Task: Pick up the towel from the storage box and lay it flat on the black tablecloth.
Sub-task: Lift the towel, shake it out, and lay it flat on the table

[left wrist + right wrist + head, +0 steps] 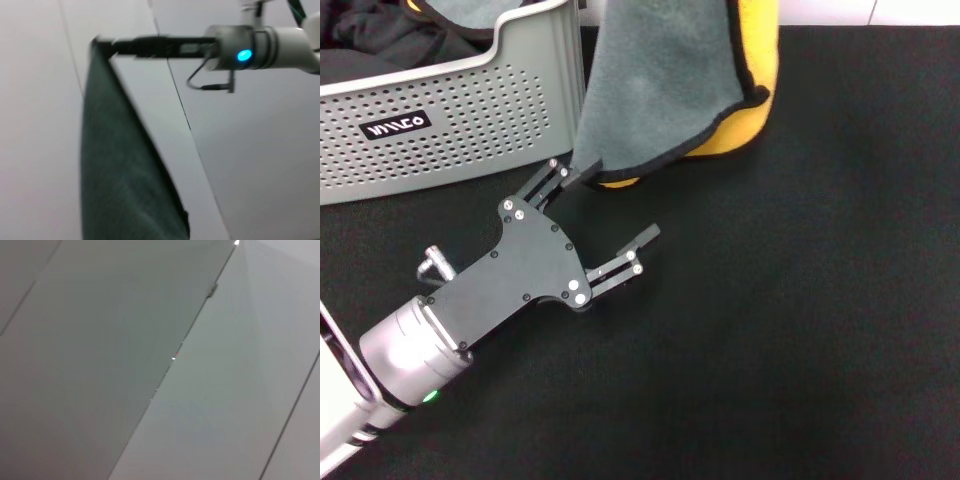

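Note:
The towel [665,80] hangs down, grey face toward me and yellow-orange face behind, over the black tablecloth [800,320] just right of the storage box [450,110]. Its lower edge hangs above the cloth. My left gripper [617,203] is open well above the tablecloth. Its far fingertip [582,172] is at the towel's lower left corner, and the other finger is free. In the left wrist view the towel [120,175] hangs from its top corner, held by my right gripper [102,45], which is shut on it high up. The right gripper is out of the head view.
The storage box holds a black garment [380,40] and a grey cloth with a yellow edge [470,12]. The tablecloth spreads wide to the right and toward me. The right wrist view shows only pale panels [100,340].

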Robot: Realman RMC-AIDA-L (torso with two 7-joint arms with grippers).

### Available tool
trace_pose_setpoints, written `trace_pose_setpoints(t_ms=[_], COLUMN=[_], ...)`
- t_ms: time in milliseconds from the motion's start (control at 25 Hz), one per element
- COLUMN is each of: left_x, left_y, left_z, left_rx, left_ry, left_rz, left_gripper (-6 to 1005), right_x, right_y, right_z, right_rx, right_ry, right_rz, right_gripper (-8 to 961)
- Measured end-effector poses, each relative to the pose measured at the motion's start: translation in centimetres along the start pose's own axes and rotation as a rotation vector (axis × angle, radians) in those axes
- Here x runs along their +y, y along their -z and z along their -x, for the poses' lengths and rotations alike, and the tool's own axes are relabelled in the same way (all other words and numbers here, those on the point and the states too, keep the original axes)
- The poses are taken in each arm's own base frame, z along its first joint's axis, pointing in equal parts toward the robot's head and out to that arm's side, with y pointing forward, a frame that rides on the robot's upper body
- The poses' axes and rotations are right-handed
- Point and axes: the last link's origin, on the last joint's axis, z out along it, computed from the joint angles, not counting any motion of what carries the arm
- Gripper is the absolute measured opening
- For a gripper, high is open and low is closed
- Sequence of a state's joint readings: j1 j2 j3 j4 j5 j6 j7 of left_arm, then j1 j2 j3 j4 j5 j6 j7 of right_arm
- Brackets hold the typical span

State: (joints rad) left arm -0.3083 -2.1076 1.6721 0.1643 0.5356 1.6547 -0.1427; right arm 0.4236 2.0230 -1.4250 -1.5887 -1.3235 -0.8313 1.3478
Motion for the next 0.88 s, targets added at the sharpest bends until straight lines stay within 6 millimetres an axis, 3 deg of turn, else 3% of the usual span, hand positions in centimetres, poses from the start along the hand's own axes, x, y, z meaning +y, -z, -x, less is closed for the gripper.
trace_pose_setpoints(t_ms=[400, 880], left_x=[0.2, -0.7], left_y=[-2.1, -4.7], left_z=[0.2, 0.5], left_rx=[-0.040, -0.086], left_ry=[-0.372, -0.542], left_rz=[-0.149, -0.183], left_gripper=[810, 809], right_x=[0.2, 0.5], right_y=[-3.3, -5.0], right_z=[-0.6, 0.0], right_rx=[0.009, -0.052], right_ry=[-0.029, -0.125], right_rz=[-0.011, 0.012], right_gripper=[8, 8])
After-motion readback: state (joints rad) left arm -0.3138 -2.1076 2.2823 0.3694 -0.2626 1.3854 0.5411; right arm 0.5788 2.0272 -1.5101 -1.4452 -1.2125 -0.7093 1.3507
